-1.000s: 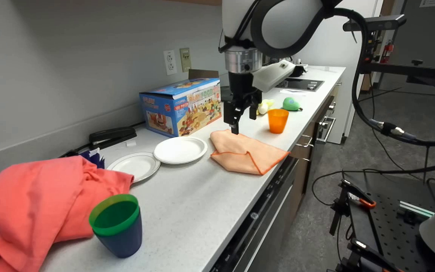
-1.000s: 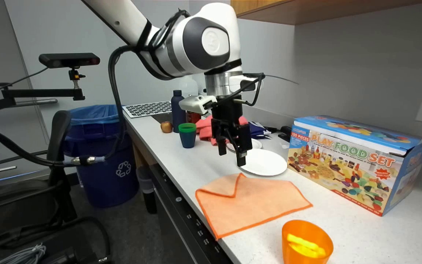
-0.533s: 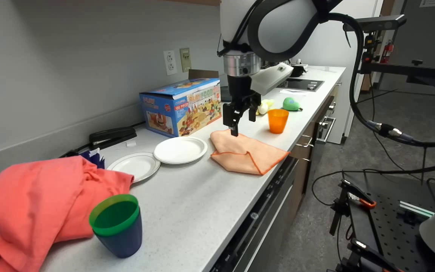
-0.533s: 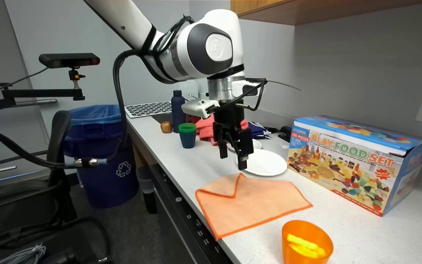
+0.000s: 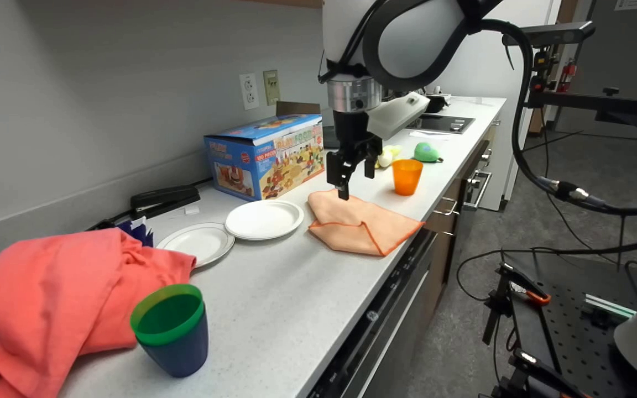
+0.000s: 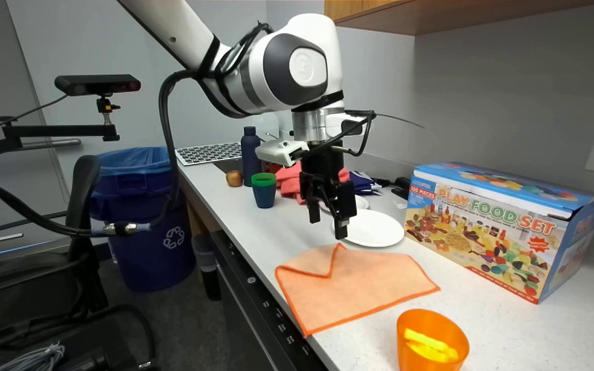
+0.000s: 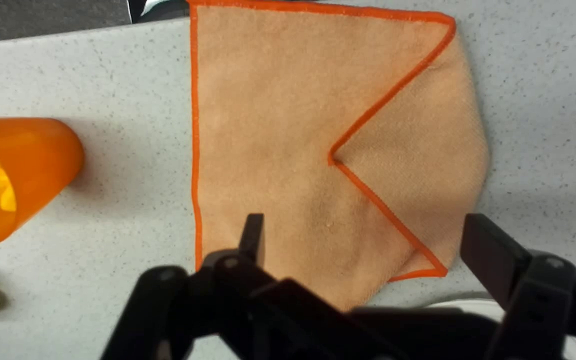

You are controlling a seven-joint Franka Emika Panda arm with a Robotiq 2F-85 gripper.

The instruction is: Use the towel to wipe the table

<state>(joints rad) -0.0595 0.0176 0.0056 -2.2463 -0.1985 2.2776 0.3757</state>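
Note:
The towel is a peach-orange cloth with a bright orange hem. It lies on the counter near the front edge in both exterior views (image 5: 360, 221) (image 6: 364, 283), with one part folded over. It also fills the middle of the wrist view (image 7: 278, 125). The table is a white speckled counter (image 5: 263, 309). My gripper (image 5: 356, 181) is open and empty, pointing down above the towel's end nearer the plates and the box. In the wrist view its fingers (image 7: 365, 225) stand wide apart, with the folded part of the towel between and below them. It does not appear to touch the towel.
An orange cup (image 7: 43, 165) with yellow pieces stands beside the towel. White plates (image 5: 264, 220) (image 5: 197, 243) lie on its other side. A play food box (image 6: 482, 232) stands against the wall. A coral cloth (image 5: 64, 298) and stacked cups (image 5: 177, 342) are farther along the counter.
My gripper moved slightly down over the first half second and has stayed still since. The towel has not moved, and the gripper remains open.

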